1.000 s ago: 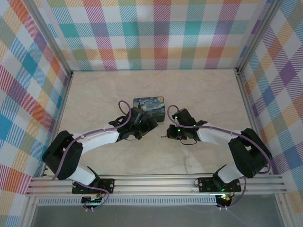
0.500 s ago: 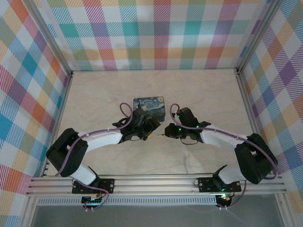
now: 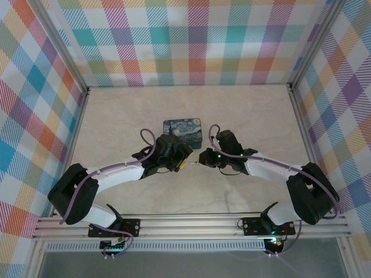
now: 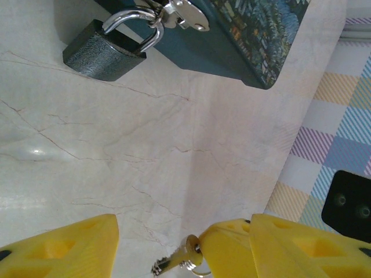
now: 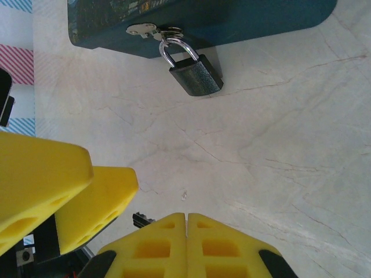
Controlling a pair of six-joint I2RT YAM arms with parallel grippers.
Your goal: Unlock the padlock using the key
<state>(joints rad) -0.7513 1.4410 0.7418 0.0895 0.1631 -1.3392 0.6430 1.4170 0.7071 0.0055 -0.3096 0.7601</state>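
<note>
Handover of the key (image 4: 174, 262) looked like the step in hand. Top view: left tool (image 3: 181, 164) and right tool (image 3: 199, 160) met just before the printed box (image 3: 182, 132) on a pale marbled surface (image 3: 255, 116), plaid walls (image 3: 197, 40) around. Left wrist: left jaws stood apart around the key; padlock (image 4: 104, 55) hung from the box's hasp (image 4: 185, 13). Right wrist: right tool pressed together, apparently pinching the key; next, the key would need lining up with the padlock.

L gripper (image 4: 185, 234) fingers apart; R gripper (image 5: 186, 246) tight together; tips close.
</note>
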